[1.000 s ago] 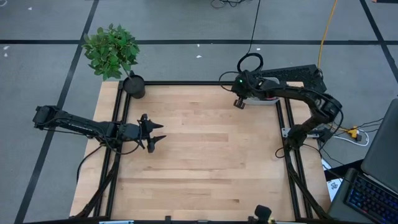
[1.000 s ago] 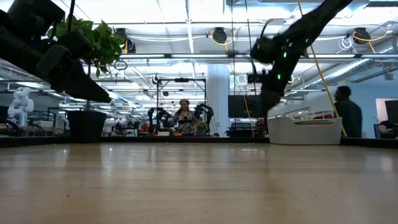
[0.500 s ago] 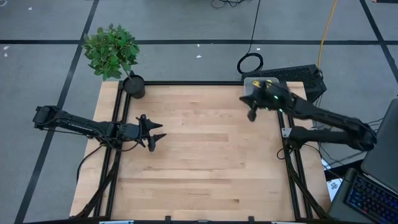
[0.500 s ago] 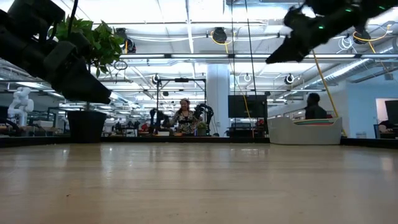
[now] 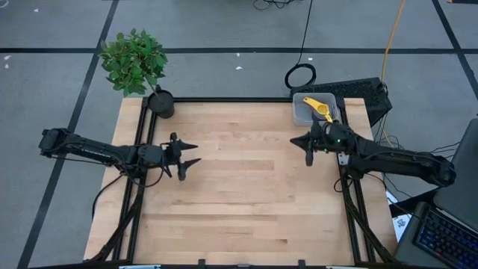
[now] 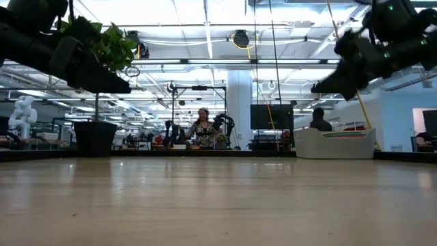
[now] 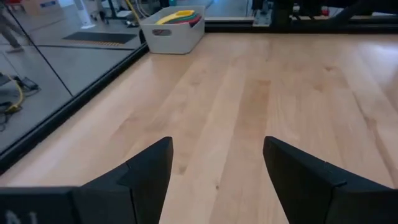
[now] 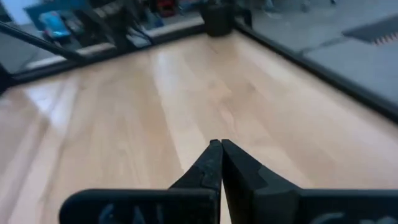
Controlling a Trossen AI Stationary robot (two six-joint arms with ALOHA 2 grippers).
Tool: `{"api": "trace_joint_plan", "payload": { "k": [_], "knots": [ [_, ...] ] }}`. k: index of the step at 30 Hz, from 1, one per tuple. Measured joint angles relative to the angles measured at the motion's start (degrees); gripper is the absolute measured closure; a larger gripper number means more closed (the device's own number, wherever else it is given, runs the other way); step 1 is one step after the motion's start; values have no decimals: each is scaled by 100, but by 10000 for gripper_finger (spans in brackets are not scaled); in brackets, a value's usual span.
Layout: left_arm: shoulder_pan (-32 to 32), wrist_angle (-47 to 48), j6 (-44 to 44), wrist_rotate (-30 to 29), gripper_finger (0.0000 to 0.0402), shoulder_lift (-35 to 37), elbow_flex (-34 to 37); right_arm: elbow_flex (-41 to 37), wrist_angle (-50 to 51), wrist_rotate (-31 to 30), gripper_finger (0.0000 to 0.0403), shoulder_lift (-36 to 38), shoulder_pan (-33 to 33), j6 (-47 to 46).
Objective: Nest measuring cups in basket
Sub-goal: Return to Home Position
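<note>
The bare wooden table (image 5: 239,217) lay under two dark arms held above its middle band. The left gripper (image 5: 192,154) hovered over the table's left side with its two fingers (image 7: 149,174) spread wide and nothing between them. Opposite it, over the right side, the right gripper (image 8: 219,148) had its fingers pressed together, also empty. Just beyond the right gripper, in the far right corner, stood the light grey basket (image 5: 299,110). The measuring cups (image 5: 320,109) sat inside it as one nested stack, the yellow cup on top, with green and red edges showing below it in the left wrist view. A black pot (image 5: 160,103) holding a green plant (image 5: 134,61) stood at the far left corner. A person (image 6: 202,127) was in the room behind.
</note>
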State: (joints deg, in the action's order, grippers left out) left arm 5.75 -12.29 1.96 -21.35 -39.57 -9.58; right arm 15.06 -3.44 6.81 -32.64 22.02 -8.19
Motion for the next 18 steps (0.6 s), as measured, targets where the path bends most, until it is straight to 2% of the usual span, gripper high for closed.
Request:
{"api": "trace_joint_plan", "payload": {
  "k": [3,18],
  "knots": [
    [-51,351,27,77,147,185,0,-346,42,-239,403,197,-149,-182],
    [17,2680,721,92,147,1937,0,-1393,125,-249,403,1514,-349,-615]
  ]
}}
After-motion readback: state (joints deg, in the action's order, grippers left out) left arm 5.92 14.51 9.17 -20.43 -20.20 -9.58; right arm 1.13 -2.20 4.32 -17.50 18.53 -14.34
